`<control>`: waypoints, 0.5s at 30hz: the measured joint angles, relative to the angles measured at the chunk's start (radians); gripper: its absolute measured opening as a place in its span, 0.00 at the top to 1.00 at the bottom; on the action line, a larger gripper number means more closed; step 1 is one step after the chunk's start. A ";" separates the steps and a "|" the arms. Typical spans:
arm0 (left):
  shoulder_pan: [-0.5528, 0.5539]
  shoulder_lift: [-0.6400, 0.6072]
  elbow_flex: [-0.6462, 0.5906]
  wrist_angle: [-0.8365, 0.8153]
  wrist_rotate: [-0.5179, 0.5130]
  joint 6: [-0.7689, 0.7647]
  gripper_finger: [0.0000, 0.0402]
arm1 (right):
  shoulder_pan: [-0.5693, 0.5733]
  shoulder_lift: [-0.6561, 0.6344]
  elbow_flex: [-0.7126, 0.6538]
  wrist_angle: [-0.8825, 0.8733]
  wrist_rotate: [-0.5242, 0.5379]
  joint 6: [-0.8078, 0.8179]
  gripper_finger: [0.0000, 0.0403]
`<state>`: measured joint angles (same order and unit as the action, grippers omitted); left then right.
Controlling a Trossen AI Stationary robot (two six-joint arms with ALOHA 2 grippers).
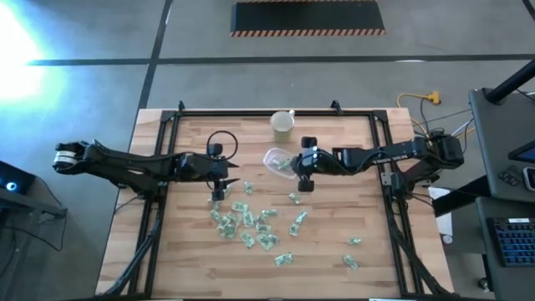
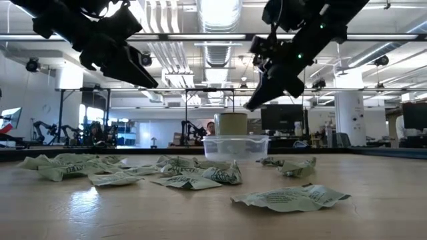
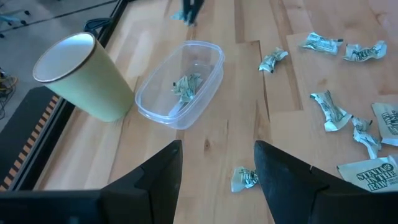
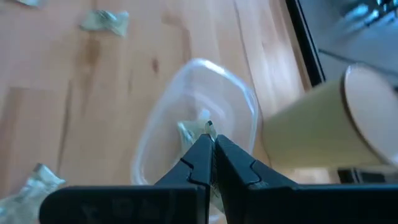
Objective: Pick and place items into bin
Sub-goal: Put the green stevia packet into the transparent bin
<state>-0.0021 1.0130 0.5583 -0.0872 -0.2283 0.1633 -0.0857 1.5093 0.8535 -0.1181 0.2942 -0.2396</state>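
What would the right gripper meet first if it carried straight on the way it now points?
Probably the bin: the right gripper, fingers shut, points into it at the packet lying inside, though depth is unclear.

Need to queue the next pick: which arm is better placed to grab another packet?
Probably left. The left gripper is open above the packet pile, while the right gripper is shut beside the clear bin, away from most packets.

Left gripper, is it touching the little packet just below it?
Apart. The low view shows the left gripper hanging open, high above the table where the packet lies.
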 joint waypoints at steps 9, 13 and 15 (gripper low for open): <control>0.000 0.000 0.000 0.006 0.000 0.000 0.54 | -0.059 0.000 -0.016 0.037 -0.004 0.049 0.96; 0.000 0.000 0.000 0.008 -0.001 0.000 0.54 | -0.065 0.000 -0.029 0.103 -0.007 0.047 0.95; 0.000 0.000 0.000 0.010 -0.001 0.000 0.54 | -0.066 0.000 -0.039 0.131 -0.015 0.045 0.95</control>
<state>-0.0021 1.0130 0.5579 -0.0776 -0.2291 0.1635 -0.1513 1.5093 0.8146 0.0128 0.2796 -0.1944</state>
